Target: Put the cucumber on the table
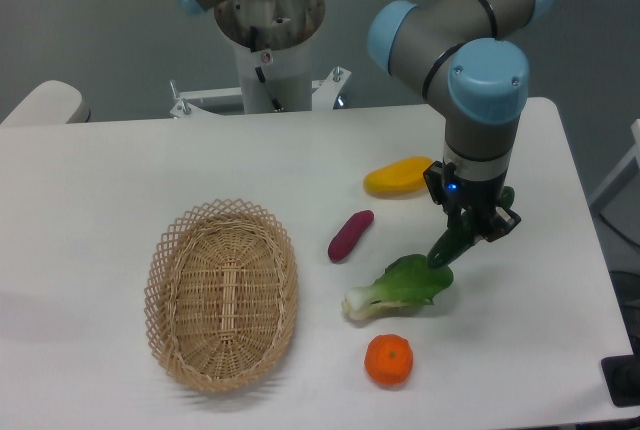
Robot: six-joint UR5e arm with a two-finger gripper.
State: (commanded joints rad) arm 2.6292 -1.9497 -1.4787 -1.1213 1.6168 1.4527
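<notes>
The dark green cucumber (447, 243) hangs tilted between the fingers of my gripper (470, 225), its lower end well above the leaves of the bok choy (400, 287). The gripper is shut on the cucumber, right of centre over the white table (100, 180). The cucumber's upper end shows beside the gripper's right side; part of it is hidden by the fingers.
A yellow fruit (398, 176) lies behind the gripper. A small purple vegetable (350, 235) lies left of it. An orange (388, 360) sits near the front edge. An oval wicker basket (221, 293) stands at front left. The arm's base (268, 40) is at the back.
</notes>
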